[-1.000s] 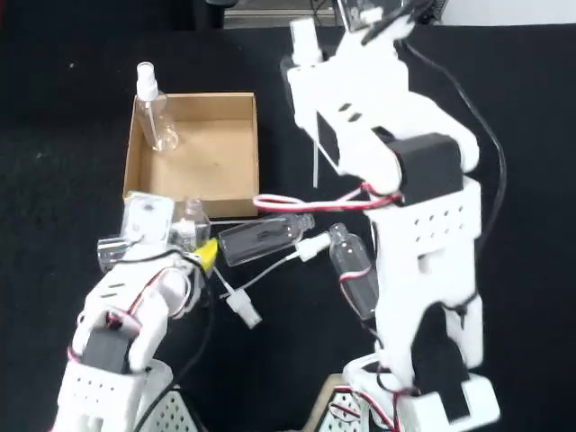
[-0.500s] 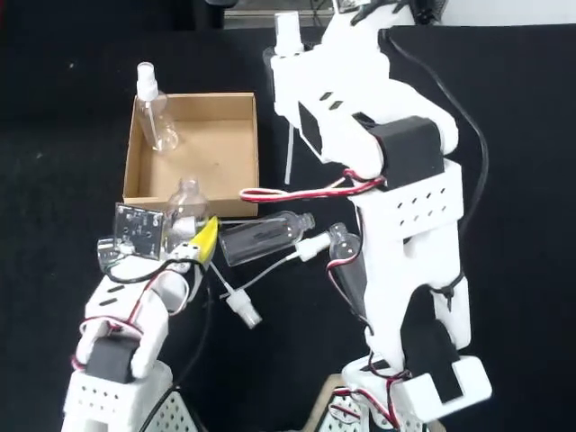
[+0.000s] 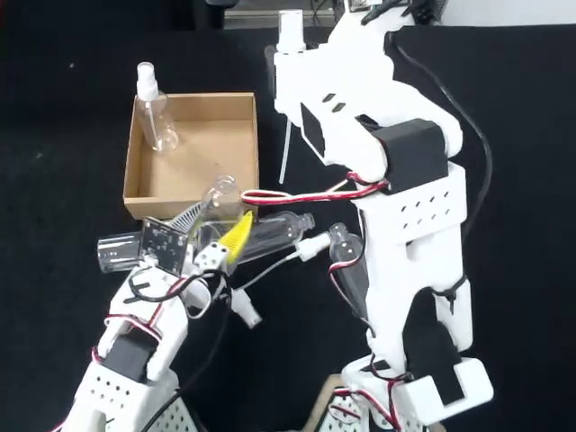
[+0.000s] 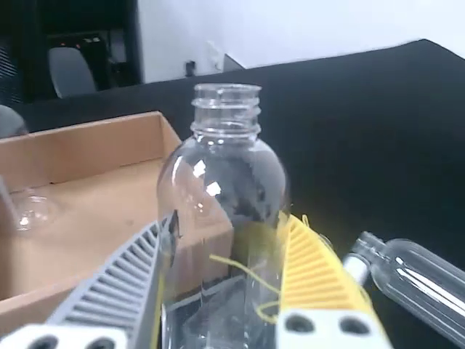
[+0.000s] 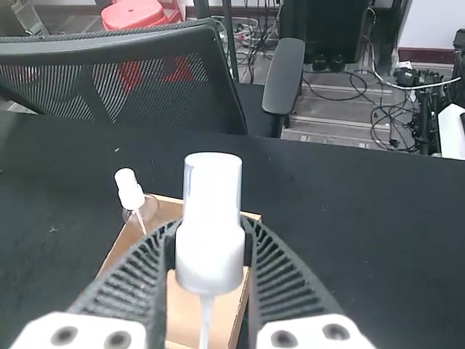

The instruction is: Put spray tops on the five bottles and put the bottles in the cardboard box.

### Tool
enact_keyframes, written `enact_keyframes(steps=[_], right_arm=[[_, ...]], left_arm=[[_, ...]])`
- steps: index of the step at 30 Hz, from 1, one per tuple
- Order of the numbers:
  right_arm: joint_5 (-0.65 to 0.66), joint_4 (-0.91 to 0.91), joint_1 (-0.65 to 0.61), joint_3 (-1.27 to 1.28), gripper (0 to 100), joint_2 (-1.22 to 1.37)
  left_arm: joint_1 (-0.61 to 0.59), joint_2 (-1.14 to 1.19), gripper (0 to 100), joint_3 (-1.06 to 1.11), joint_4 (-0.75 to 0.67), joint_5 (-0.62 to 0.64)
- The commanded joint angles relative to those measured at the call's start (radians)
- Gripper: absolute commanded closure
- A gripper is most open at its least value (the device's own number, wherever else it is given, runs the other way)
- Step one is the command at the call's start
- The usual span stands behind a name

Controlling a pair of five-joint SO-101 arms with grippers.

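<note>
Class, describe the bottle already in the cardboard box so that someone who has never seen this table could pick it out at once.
Find the open cardboard box on the black table. In its far left corner stands a clear bottle. Unlike the bare-necked bottles lying on the table in front of the box, it wears a white spray top.

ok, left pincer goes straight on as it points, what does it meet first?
Likely the cardboard box: its near wall sits just ahead of the left pincer, shut on the open bottle. Height is unclear, so it might clear the rim.
</note>
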Motion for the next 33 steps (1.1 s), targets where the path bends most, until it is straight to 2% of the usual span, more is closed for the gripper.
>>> enact_keyframes(steps=[1, 7, 12, 15, 21, 26, 33], right_arm=[[-0.009, 0.008, -0.044, -0.039, 98.5, -0.067], [-0.006, 0.002, -0.075, -0.048, 98.4, -0.070], [-0.008, -0.011, -0.078, -0.048, 98.3, -0.070], [-0.009, -0.031, -0.097, -0.048, 98.3, -0.070], [-0.009, -0.052, -0.130, -0.050, 98.7, -0.062], [-0.003, -0.241, -0.149, 0.007, 98.8, -0.070], [-0.008, -0.258, -0.153, 0.015, 98.7, -0.070]], left_arm=[[0.045, -0.011, 96, 0.024, -0.020, 0.008], [0.047, -0.020, 96, 0.022, -0.044, 0.003], [-0.021, -0.020, 96, 0.022, -0.216, 0.002], [-0.077, -0.020, 96, 0.022, -0.269, 0.008], [-0.093, -0.020, 96, 0.022, -0.273, 0.008], [-0.093, -0.020, 96, 0.022, -0.272, 0.008], [-0.091, -0.018, 96, 0.022, -0.272, 0.009]])
